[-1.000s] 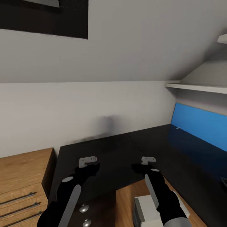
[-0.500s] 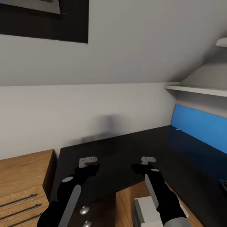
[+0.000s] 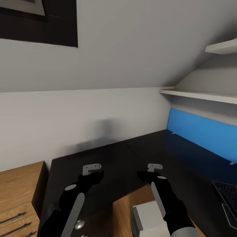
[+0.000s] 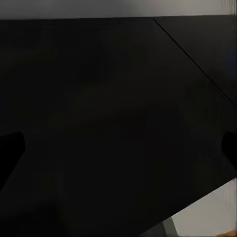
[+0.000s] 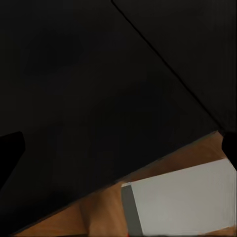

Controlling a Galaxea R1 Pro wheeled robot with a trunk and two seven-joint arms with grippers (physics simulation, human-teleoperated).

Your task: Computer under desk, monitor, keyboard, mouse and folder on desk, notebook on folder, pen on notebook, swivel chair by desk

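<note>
- The desk is black and L-shaped, filling the corner under the sloping wall, with a blue panel along its right-hand back edge.
- A grey computer stands on the wooden floor at the desk's inner edge — not under it.
- The keyboard lies at the desk's right end.
- Left gripper and right gripper hang over the desk's near edge — both empty, fingers apart.

Glossy black desk, wood-grain floor, matt grey computer.
</note>
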